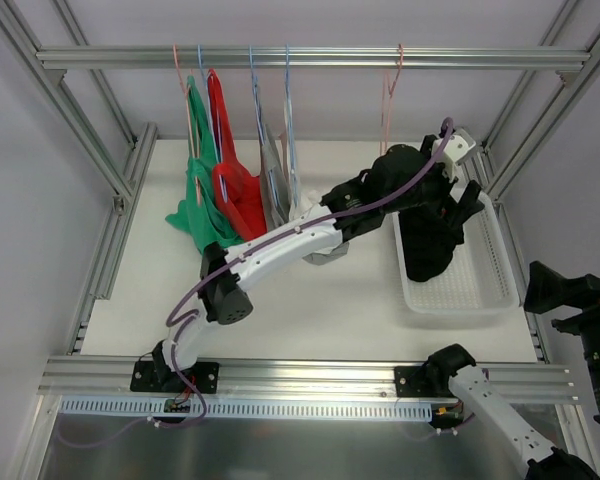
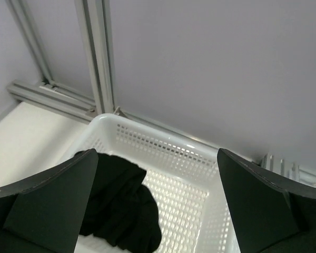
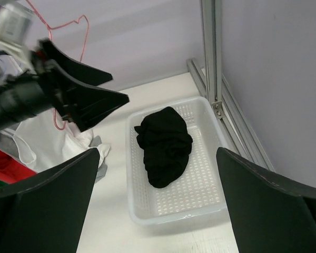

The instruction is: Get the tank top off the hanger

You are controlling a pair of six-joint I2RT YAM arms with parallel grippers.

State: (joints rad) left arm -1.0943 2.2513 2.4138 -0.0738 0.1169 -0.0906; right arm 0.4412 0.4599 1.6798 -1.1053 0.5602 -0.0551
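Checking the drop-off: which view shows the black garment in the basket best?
Right wrist: the black garment lies whole and unobstructed in the white basket. In top external the left arm covers its upper part; left wrist shows only a piece at the bottom edge.

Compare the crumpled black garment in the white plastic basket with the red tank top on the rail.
The black fabric garment lies bunched in a heap; the red fabric tank top hangs full length. The black garment rests in the white perforated plastic basket on the right side; the red tank top hangs from the aluminium rail, left of centre. Both are plain, single-coloured fabric.
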